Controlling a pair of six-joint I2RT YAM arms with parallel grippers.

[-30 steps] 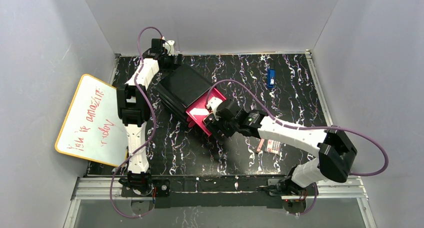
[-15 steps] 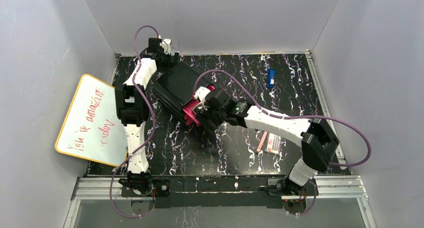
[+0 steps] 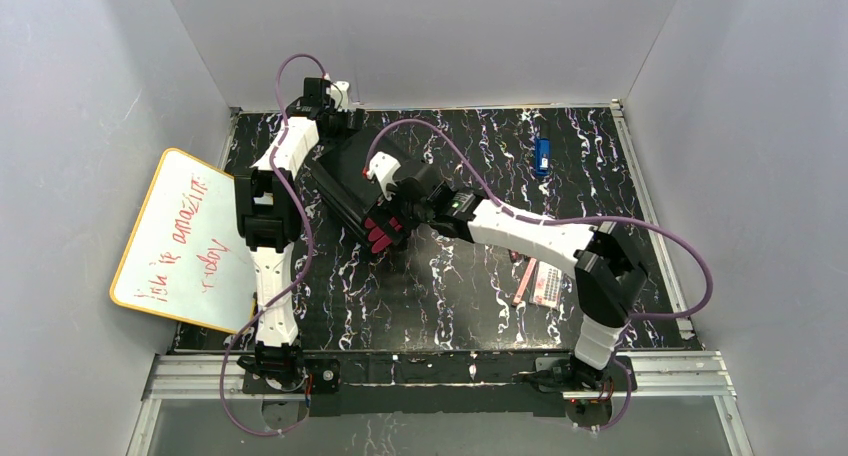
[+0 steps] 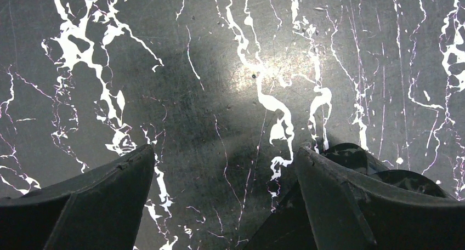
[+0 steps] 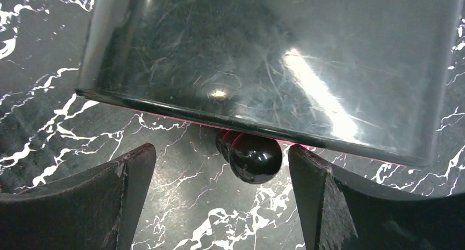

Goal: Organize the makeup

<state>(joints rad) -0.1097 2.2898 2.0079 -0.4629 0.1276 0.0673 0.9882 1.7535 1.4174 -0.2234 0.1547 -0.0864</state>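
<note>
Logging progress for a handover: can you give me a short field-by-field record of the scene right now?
Organizer: black box with pink drawers, drawers look shut
Right hand: open, straddling a round black drawer knob, not gripping
Left hand: open, over bare black marbled table
Makeup outside box: thin pink stick and flat pale dotted palette, side by side on table

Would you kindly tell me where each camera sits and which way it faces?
Top external: above, behind the bases, looking down on the table; both arms.
Left wrist: on left arm, facing bare table; left gripper open.
Right wrist: facing the black box and knob; right gripper open.
Shared: top and right wrist show the black box.
</note>
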